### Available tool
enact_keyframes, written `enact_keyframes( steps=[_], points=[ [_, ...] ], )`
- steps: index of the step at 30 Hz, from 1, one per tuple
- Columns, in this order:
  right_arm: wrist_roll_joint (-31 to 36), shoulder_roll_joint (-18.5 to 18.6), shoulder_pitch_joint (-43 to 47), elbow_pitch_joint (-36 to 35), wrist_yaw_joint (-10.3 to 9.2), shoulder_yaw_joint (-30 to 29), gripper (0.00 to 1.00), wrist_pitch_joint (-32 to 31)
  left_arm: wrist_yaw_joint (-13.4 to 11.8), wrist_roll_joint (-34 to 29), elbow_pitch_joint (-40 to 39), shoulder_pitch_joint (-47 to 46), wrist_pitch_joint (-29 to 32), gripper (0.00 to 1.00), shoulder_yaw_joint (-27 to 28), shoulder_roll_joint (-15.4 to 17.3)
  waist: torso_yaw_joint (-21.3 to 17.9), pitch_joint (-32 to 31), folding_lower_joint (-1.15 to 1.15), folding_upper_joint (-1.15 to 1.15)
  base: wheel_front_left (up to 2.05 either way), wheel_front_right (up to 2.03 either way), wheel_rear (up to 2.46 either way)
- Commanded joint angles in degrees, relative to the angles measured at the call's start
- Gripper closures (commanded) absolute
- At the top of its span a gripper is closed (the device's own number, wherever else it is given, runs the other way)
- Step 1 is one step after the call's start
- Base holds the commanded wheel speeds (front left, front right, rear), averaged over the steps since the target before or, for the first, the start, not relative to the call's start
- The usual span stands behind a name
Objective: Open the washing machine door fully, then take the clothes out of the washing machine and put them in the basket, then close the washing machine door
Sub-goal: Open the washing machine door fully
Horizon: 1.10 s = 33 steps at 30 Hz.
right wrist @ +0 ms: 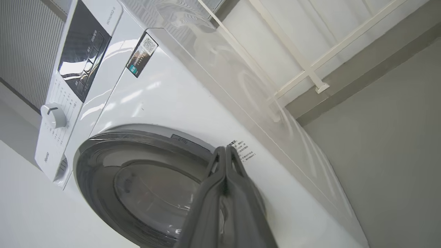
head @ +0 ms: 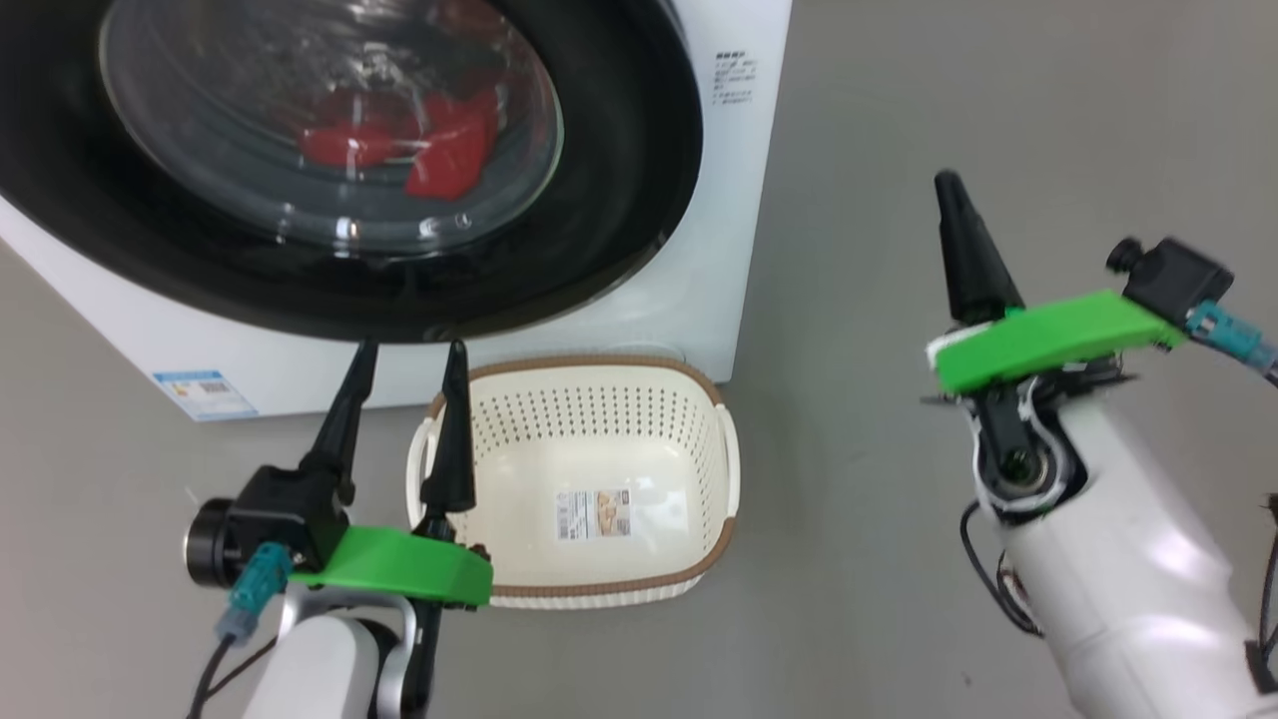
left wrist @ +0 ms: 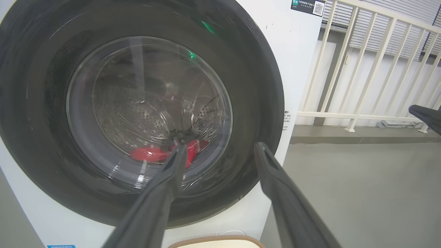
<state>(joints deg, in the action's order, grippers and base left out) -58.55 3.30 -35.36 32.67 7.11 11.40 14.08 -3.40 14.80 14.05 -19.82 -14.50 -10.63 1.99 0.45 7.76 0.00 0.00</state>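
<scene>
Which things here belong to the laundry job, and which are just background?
Job: washing machine, washing machine door, clothes behind its glass, basket, left end effector, right end effector.
Background: white railing, control dial, QR sticker.

- Floor: smooth, plain grey and matt, with soft blurred shadows on it.
- Railing: white, with thin bars set between 2 rails, 1 at the top and 1 near the bottom; it stands along the far edge of the floor.
- Kerb: a low grey step under the railing, darker than the floor; the railing's white feet rest on it.
- Wall: grey with fine ribs high up, pale lower down behind the bars.
- Light: even and diffuse.
</scene>
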Motion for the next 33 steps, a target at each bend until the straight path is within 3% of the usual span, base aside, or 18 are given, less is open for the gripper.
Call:
enact_keyframes(
  steps=[1,7,25,33],
  points=[
    [-3.4,-0.42,-2.54,-1.21,0.37,0.79,1.0,-0.8,0.55,0.31,-2.16,-2.26,-0.5,0.0,1.44,0.88,0.99,2.04,0.0,0.0,0.0,0.0,0.0],
    [-17.03,-0.42,-7.12,-1.93,0.37,-1.24,1.0,-7.18,0.88,0.1,-4.17,-2.83,-0.5,0.0,1.8,0.88,1.74,5.46,0.0,0.0,0.0,0.0,0.0],
    [-30.4,1.86,-18.73,-0.88,0.37,-5.33,1.0,-23.67,1.01,0.66,-7.68,-5.04,-0.5,0.0,1.15,0.88,4.31,13.63,0.0,0.0,0.0,0.0,0.0],
    [-32.98,2.78,-23.48,1.39,0.37,-5.75,1.0,-28.71,0.95,1.41,-8.63,-6.68,-0.5,0.0,-0.09,0.88,5.56,17.1,0.0,0.0,0.0,0.0,0.0]
  ],
)
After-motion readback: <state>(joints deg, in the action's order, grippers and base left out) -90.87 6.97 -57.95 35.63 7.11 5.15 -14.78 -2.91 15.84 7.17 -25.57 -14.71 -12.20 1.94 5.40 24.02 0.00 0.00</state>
